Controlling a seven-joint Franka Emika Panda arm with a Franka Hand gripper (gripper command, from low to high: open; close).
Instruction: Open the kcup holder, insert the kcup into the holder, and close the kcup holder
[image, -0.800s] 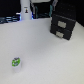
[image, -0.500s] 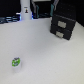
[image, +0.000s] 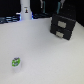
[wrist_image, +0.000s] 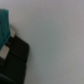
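- The kcup holder (image: 63, 26), a black box with two front panels, sits closed on the white surface (image: 45, 52) at the exterior view's right.
- The kcup (image: 16, 63) lies well apart, toward the left.
- Claw state cannot be told.

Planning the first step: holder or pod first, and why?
Probably the kcup holder first: both front panels look flush, no tray out, so there is no slot yet for the kcup, lying loose on the table. The fingers aren't clearly visible in either view.
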